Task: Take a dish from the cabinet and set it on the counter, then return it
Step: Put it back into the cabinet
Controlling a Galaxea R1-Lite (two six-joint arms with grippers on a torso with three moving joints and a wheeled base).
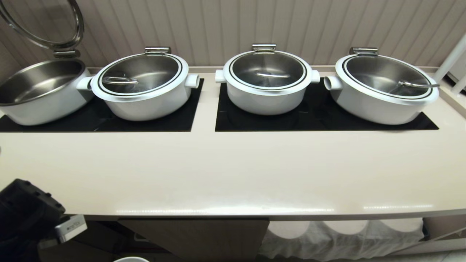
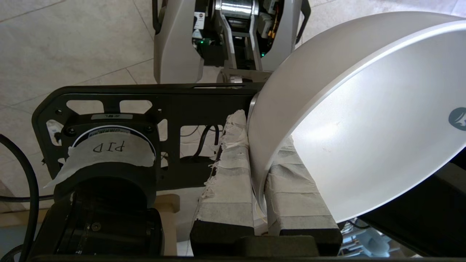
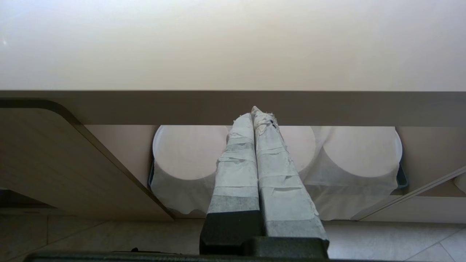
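In the left wrist view my left gripper [image 2: 260, 145] is shut on the rim of the dish [image 2: 364, 127], a white glossy bowl held tilted above the tiled floor. One taped finger [image 2: 229, 174] presses its outer wall and the other its inner wall. In the head view only the left arm's black body [image 1: 29, 214] shows, below the front edge of the cream counter [image 1: 233, 171]. A sliver of white rim [image 1: 131, 259] shows at the bottom edge there. My right gripper [image 3: 255, 113] is shut and empty, hanging before the open cabinet [image 3: 54, 163].
Three lidded white pots [image 1: 267, 82] and one open pot [image 1: 40, 91] stand on black glass panels along the counter's back. Inside the cabinet, round white plates sit under a white cloth [image 3: 346, 171]. My own base [image 2: 233, 36] stands on the floor beyond the dish.
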